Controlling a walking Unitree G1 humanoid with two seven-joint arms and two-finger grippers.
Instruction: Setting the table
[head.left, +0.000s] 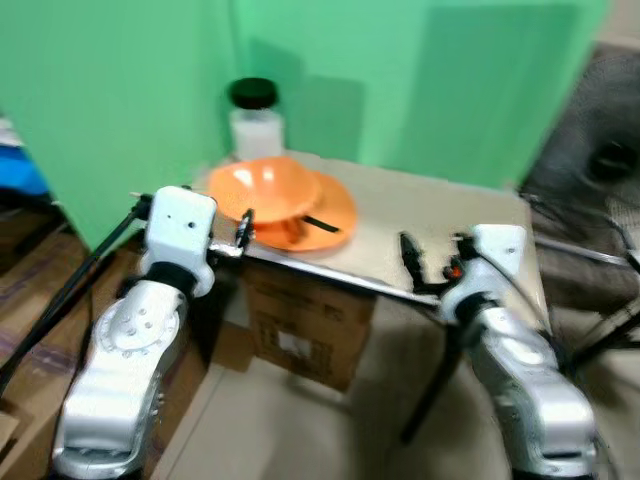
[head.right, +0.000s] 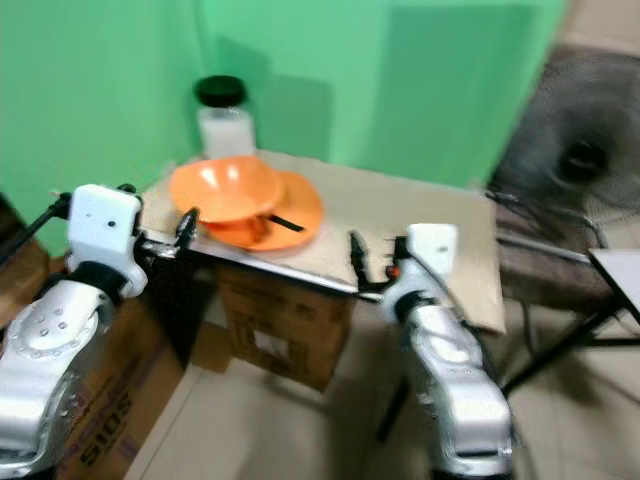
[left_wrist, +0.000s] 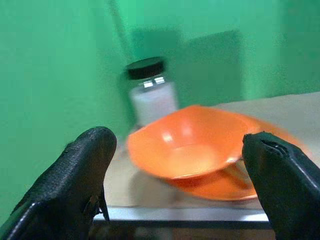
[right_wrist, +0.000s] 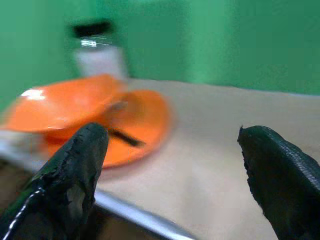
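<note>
Both grippers hang wide open at the table's (head.left: 480, 230) near edge, the orange bowl (left_wrist: 192, 142) just ahead of the left gripper (left_wrist: 182, 187), the orange plate (right_wrist: 137, 120) off to the left of the right gripper (right_wrist: 175, 175).

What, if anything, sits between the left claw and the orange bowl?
Nothing visible. The left claw is open at the table's edge, and the orange bowl lies straight ahead between its fingers. The jar stands behind the bowl.

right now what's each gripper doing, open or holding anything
left gripper: open, holding nothing, at the table edge facing the orange bowl.
right gripper: open, holding nothing, at the table's near edge.
</note>
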